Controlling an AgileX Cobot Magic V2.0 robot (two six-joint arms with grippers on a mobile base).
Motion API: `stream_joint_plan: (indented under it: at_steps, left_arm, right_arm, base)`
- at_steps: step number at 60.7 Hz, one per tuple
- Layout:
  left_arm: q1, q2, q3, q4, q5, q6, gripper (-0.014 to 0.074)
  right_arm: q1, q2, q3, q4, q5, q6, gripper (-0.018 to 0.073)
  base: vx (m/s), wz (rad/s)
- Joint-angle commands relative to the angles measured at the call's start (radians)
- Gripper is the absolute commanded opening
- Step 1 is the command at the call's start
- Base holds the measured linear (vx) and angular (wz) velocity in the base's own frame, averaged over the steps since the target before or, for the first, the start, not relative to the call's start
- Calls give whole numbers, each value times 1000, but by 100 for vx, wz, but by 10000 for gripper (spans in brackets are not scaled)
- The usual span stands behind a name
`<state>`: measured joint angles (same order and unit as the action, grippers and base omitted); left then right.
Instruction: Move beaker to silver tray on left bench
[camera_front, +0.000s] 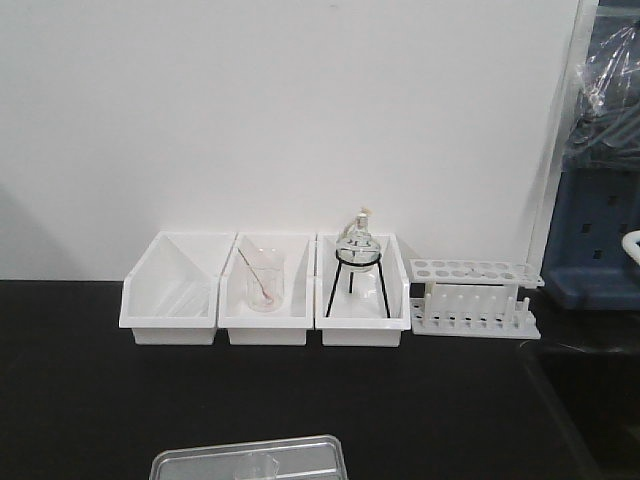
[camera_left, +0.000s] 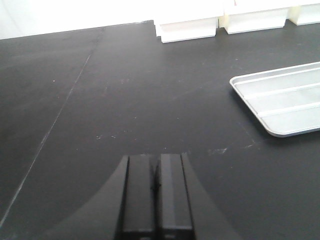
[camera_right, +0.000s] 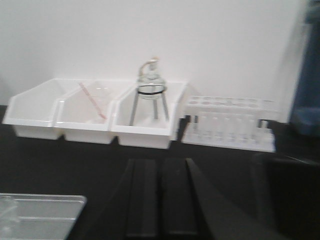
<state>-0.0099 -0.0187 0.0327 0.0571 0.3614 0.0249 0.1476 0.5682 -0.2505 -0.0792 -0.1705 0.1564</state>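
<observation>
The silver tray (camera_front: 200, 463) lies on the black bench (camera_front: 90, 380) at the near edge of the front view. It is cut off by the frame. A faint clear glass shape, apparently the beaker (camera_front: 258, 463), stands on the tray. The same shape shows blurred at the tray's left edge (camera_right: 7, 216) in the right wrist view. My left gripper (camera_left: 157, 157) is shut with nothing in it, low over bare bench to the left of the tray (camera_left: 285, 100). My right gripper (camera_right: 160, 161) is also shut and holds nothing. It sits to the right of the tray (camera_right: 45, 215).
Three white bins (camera_front: 265, 290) line the back wall. The middle one holds a beaker with a rod (camera_front: 263, 280), and the right one holds a flask on a tripod (camera_front: 357, 255). A white test-tube rack (camera_front: 475, 295) stands to the right, with blue equipment (camera_front: 600, 230) beyond it.
</observation>
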Motion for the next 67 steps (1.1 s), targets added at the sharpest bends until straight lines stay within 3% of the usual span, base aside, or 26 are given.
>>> stream_joint_plan:
  at_steps: [1,6,14,16,19,67]
  left_arm:
    - [-5,-8,20,-3,-74,-2,1]
    - [-5,-8,20,-3,-74,-2,1]
    - [-5,-8,20,-3,-74,-2,1]
    - [-5,-8,20,-3,-74,-2,1]
    - [-5,-8,20,-3,-74,-2,1]
    - [-5,-7,20,-3,-67,-2,1]
  right_arm:
    - [-90,-118,62,11,-45,-33,-15]
    - [-140,-250,147,11,16,-33,-15]
    - [-139,-465,297,10,66,-19,-15]
    - [-139,-525,286,11,189,-8,-15]
    - [-140,-604,288,1,254,-9,-15]
    - [-140,-591,287,-7,235,-23,-14]
  base:
    - [0,0]
    - [0,0]
    - [0,0]
    - [0,0]
    - [0,0]
    - [0,0]
